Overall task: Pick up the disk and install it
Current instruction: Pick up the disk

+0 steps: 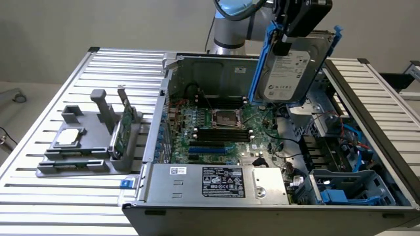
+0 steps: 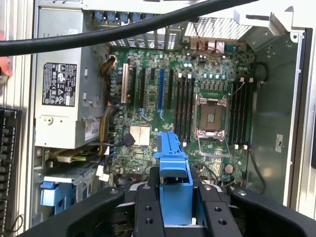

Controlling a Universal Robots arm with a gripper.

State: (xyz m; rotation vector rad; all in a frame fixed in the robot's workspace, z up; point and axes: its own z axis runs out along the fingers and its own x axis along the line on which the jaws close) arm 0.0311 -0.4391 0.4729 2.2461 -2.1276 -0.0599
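Hand (image 1: 292, 29) pinching the disk (image 1: 286, 69) by its blue rails, upper right of frame. Disk hangs directly below hand, long axis near upright, slightly tilted, clear above the open computer case (image 1: 203, 69).

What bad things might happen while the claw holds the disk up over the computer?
1. The claw grips the disk by its blue rail, high up; it might slip and fall onto the motherboard.
2. Loose cables lie in the case; the disk may snag them if lowered.
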